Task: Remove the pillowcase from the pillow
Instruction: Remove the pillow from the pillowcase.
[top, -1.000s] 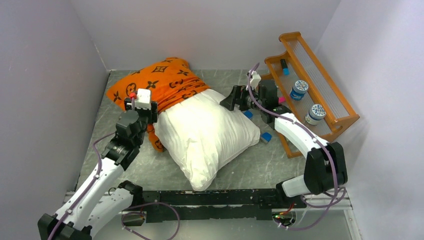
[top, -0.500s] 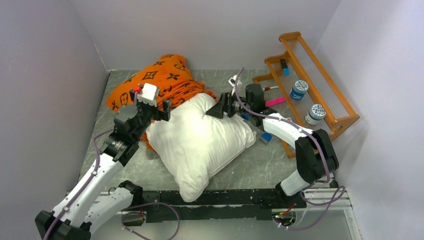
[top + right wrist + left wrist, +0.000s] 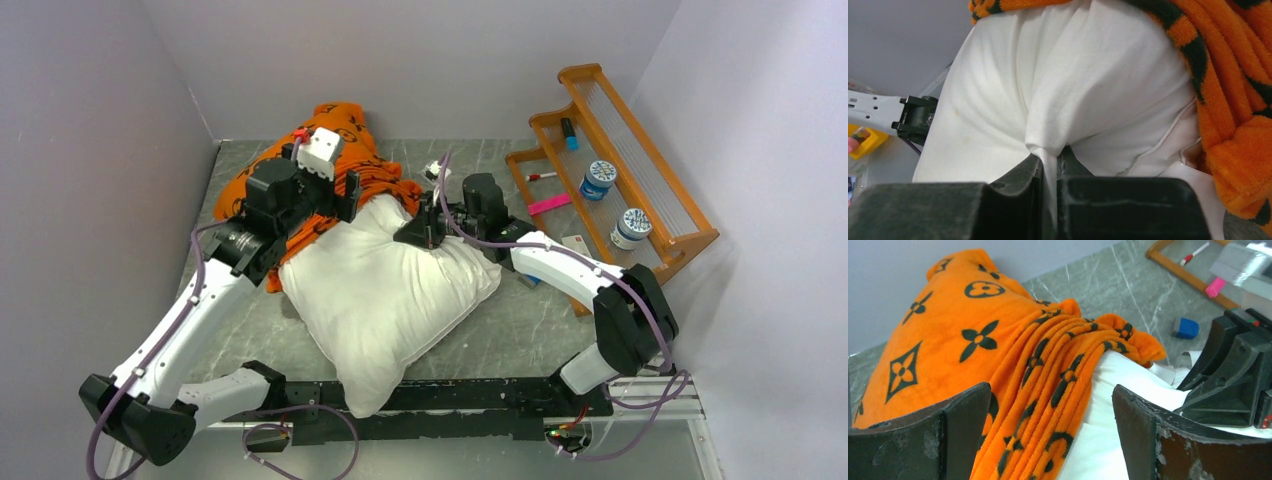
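"Can you read any word or number from where we stand?"

"No, not one. The bright orange soft fabric pillowcase carries only dark brown signs: a four-petal flower inside a circle, a four-point star inside a diamond, and a plain flower with four petals. Among the folds I cannot make out any letter."

"And the small round jar with a blue and white label, and the second jar like it, on the orange-brown wooden rack?"

"Both labels have some print, but it is too small to read. I cannot tell any brand from it."
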Controlling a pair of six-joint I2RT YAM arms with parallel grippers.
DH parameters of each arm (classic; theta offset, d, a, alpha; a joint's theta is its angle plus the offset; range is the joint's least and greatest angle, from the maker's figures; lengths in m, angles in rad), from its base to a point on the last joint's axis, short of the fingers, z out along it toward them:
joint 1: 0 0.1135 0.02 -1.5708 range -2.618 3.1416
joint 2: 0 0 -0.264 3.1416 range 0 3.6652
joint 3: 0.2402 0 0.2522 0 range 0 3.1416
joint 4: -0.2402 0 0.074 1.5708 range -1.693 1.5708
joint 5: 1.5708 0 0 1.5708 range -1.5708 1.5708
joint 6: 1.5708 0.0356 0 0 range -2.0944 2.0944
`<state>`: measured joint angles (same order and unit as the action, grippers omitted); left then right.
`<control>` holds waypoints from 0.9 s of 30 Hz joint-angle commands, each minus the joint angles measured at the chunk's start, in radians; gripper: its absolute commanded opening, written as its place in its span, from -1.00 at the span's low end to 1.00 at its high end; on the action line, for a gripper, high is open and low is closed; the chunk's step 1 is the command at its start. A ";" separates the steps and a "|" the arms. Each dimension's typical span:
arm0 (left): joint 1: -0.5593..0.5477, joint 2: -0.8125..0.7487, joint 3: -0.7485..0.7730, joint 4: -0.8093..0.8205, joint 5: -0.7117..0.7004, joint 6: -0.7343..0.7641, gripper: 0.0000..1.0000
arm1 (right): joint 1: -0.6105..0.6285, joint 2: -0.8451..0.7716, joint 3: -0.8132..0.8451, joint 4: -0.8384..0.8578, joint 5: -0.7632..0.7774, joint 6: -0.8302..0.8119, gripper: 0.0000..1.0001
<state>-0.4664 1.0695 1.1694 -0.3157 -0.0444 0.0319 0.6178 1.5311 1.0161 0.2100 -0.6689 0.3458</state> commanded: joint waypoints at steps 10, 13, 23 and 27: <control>-0.003 0.183 0.250 -0.239 0.151 0.011 0.89 | 0.132 -0.093 0.042 -0.152 0.028 -0.142 -1.00; -0.003 0.222 0.286 -0.268 0.149 0.018 0.88 | 0.151 -0.102 0.043 -0.156 0.045 -0.159 -1.00; -0.003 0.345 0.303 -0.303 0.074 0.056 0.84 | 0.199 -0.121 0.056 -0.188 0.092 -0.202 -1.00; -0.003 0.379 0.293 -0.295 0.011 0.064 0.72 | 0.217 -0.124 0.068 -0.202 0.102 -0.213 -1.00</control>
<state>-0.4664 1.4380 1.4338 -0.6128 0.0319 0.0685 0.7753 1.4395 1.0489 0.0643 -0.4583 0.1474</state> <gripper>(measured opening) 0.893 0.047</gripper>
